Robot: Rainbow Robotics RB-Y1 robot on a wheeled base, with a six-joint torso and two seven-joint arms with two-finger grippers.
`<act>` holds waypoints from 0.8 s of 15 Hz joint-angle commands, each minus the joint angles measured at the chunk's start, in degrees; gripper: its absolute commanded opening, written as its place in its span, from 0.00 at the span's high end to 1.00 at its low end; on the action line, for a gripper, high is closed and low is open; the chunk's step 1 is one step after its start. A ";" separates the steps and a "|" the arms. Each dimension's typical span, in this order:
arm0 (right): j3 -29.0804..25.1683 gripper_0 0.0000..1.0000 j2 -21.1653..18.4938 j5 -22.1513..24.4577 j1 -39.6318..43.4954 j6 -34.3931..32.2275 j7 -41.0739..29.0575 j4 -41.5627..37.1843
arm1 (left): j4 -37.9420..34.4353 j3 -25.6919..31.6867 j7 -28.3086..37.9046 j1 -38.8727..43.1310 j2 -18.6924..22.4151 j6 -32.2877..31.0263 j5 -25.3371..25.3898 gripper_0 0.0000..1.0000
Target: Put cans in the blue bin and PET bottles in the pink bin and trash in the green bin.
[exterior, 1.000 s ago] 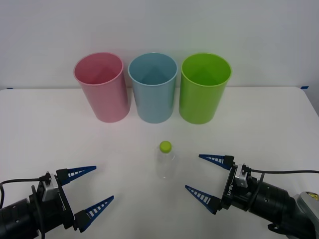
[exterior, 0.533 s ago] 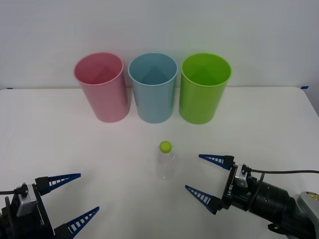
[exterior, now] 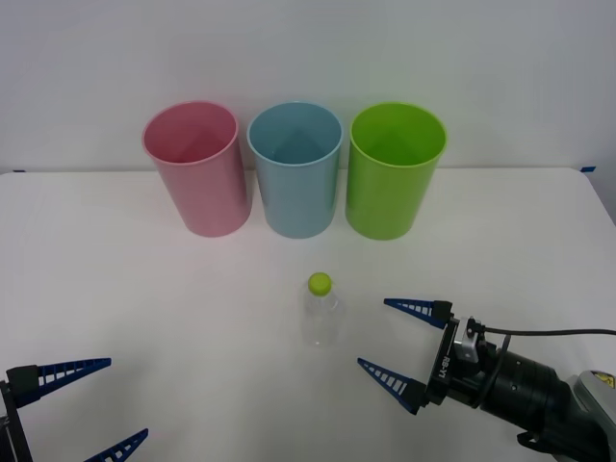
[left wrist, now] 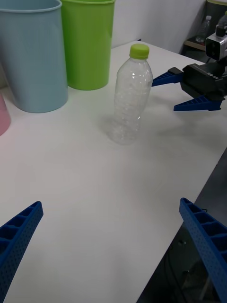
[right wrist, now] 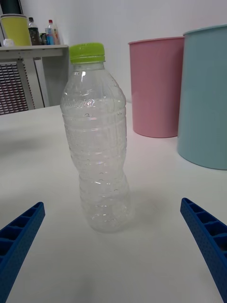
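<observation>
Where the front view looks down on the white counter [exterior: 144, 289]: three bins in a row near the far edge, pink bin [exterior: 195, 168] leftmost, blue bin [exterior: 296, 169] in the middle, green bin [exterior: 393, 171] rightmost, neighbours just beside one another. Clear PET bottle [exterior: 320, 311] upright with lime-green cap, around mid-counter, nearer than the blue bin and well apart from all three. Right end effector [exterior: 395, 341] low over the counter toward the near right corner, blue ribbed fingers spread apart and aimed at the bottle (near it, not touching). Left end effector [exterior: 82, 404] at the near left corner, fingers likewise apart, well away from the bottle.

From the right wrist: bottle [right wrist: 97, 142] upright and centred between the two blue fingers [right wrist: 19, 246], gap on both sides, nothing gripped. Pink bin [right wrist: 156, 87] and blue bin [right wrist: 205, 97] standing beyond it. Shelf unit with a few containers in the room behind (off the counter).

From the left wrist: bottle [left wrist: 129, 94] upright on the counter, blue bin [left wrist: 33, 52] and green bin [left wrist: 87, 42] beyond it, a sliver of pink bin [left wrist: 4, 116] at the edge. Right end effector [left wrist: 177, 92] just beside the bottle, fingers parted. Left fingers [left wrist: 16, 244] wide apart, holding nothing.
</observation>
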 commanded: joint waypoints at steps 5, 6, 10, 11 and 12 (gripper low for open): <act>0.00 0.00 0.00 0.00 0.00 0.00 0.00 0.00 | -2.59 4.93 1.26 5.67 0.46 -1.89 3.15 0.00; 0.00 0.00 0.00 0.00 0.00 0.00 0.00 0.00 | -3.21 5.55 1.52 6.46 0.46 -2.07 3.32 0.00; 0.00 0.00 0.00 0.00 0.00 0.00 0.00 0.00 | -4.00 6.25 1.87 8.57 0.46 -2.51 4.03 0.00; 0.00 0.00 0.00 0.00 0.00 0.00 0.00 0.00 | -4.18 6.51 1.96 9.00 0.46 -2.60 4.29 0.00; 0.00 0.00 0.00 0.00 0.00 0.00 0.00 0.00 | -4.61 6.69 1.96 9.36 0.46 -2.60 4.38 0.00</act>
